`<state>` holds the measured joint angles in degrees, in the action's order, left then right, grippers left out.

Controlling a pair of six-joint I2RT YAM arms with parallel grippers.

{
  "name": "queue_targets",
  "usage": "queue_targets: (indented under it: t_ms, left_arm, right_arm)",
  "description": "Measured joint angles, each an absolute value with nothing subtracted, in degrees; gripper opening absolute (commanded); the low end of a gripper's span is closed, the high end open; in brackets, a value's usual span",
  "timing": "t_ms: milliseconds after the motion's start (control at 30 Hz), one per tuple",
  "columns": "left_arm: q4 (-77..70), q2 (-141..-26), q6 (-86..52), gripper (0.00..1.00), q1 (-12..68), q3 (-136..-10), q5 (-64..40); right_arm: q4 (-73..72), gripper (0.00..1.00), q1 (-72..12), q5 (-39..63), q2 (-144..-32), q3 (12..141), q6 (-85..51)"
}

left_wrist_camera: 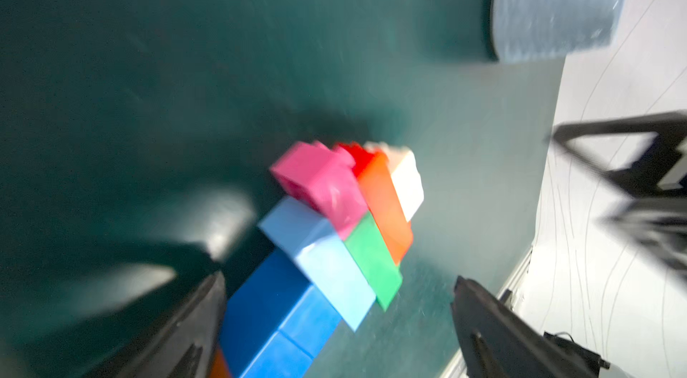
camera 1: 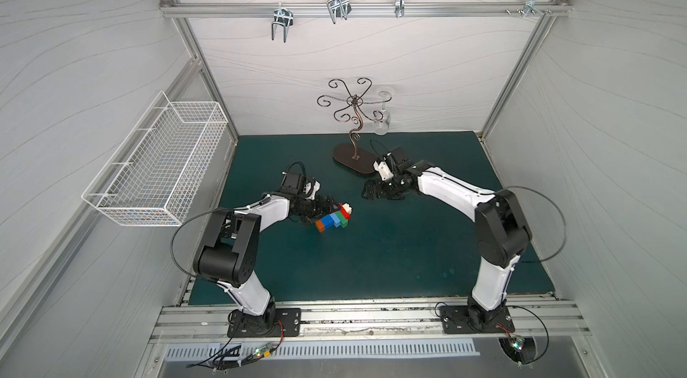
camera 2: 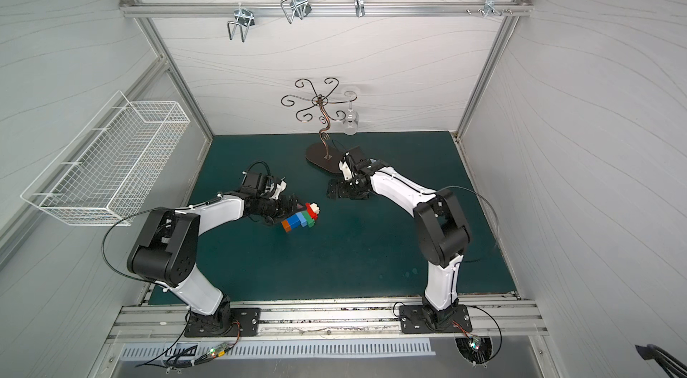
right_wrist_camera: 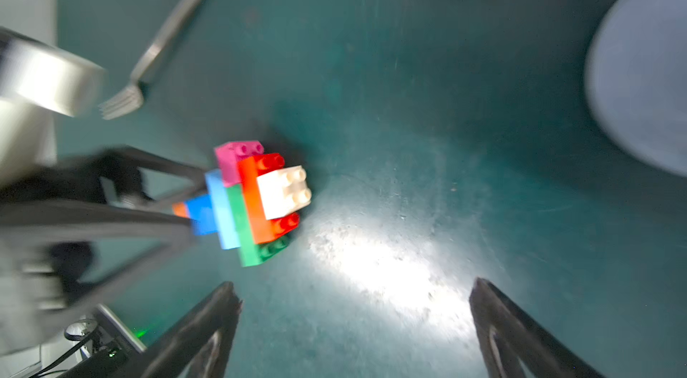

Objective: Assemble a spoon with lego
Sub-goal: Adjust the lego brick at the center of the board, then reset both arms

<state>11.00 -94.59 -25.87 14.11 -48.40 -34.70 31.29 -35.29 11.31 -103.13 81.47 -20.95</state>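
Note:
The lego spoon [camera 1: 332, 219] [camera 2: 300, 219] lies on the green mat [camera 1: 390, 246], left of centre in both top views. Its narrow orange-and-blue stem widens to a head of light blue, green, pink, red and white bricks [right_wrist_camera: 260, 197]. My left gripper [camera 1: 322, 213] [camera 2: 288, 210] [left_wrist_camera: 339, 279] stands open around the stem end. The blue stem [left_wrist_camera: 275, 313] sits close to one finger, and bare mat shows before the other. Back and to the right, my right gripper [camera 1: 366, 190] [camera 2: 333, 188] [right_wrist_camera: 355, 290] is open with only mat between its fingers.
A silver fork [right_wrist_camera: 167, 41] lies on the mat beyond the spoon in the right wrist view. A scrolled metal stand with a brown base [camera 1: 353, 164] holds a hanging glass [camera 1: 383, 123] at the back. A white wire basket [camera 1: 156, 168] hangs on the left wall.

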Motion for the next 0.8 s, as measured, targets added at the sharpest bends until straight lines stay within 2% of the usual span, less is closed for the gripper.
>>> queue_targets:
  t_ms: [167,367,500,633,700,800]
  left_arm:
    - [9.56,-93.67,-27.22,1.0,19.88,-47.35,-34.5]
    - [12.38,-85.56,-26.35,1.0,19.44,-46.74,-27.33]
    - [10.81,-72.51,-24.47,1.0,17.58,-43.59,-15.27]
    - [-2.66,-55.42,-18.09,1.0,11.62,-30.35,-0.32]
    - [-6.83,-51.55,-16.38,1.0,9.15,-25.02,9.19]
    - [-10.48,-51.48,-15.09,1.0,3.64,-20.78,14.35]
  right_arm:
    - [30.17,0.99,-33.41,9.41,-93.03,78.04,-19.35]
    - [28.67,0.99,-29.61,6.02,-83.85,68.45,-18.5]
    - [25.69,0.99,-27.07,0.75,-76.27,60.2,-18.09]
    - [18.92,0.99,-23.38,-8.78,-67.07,50.04,-16.56]
    - [13.43,0.99,-20.91,-13.23,-63.66,43.94,-15.59]
    - [6.0,0.99,-17.52,-19.79,-60.82,34.72,-14.68]
